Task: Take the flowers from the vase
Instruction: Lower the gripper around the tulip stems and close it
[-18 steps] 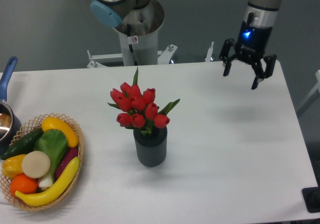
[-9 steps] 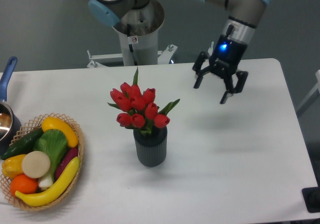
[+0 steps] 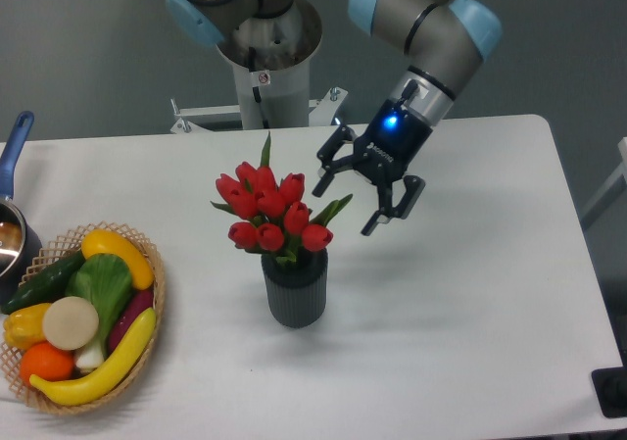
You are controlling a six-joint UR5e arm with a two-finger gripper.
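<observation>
Gripper [image 3: 364, 189] has swung in from the far right edge of the bench [image 3: 470, 293] over the last second, now tilted and sitting just right of the flowers [image 3: 271, 213]; nothing else has shifted.

Left to right: pot [image 3: 12, 226] with a blue handle is cut off at the left edge. Woven basket [image 3: 149, 264] of vegetables sits front left, well apart from the action, not part of the task. Mid-bench is the vase [image 3: 295, 287], dark, ribbed, upright. The flowers are still seated in its mouth, red heads bunched above the rim, one green leaf sticking straight up, another leaf reaching right toward the gripper. Right of that, the fingers [image 3: 387, 210] are spread wide, holding nothing, close to the right-hand leaf but seemingly not touching it; depth is hard to judge from this single view.

Progress: approach is mostly done, nothing grasped, nothing lifted. Left to do, as I read it: bring the spread fingers around the bunch or its stems above the vase rim, close, then pull upward until the stems clear the vase. The vase could tip or ride up if the stems drag.
</observation>
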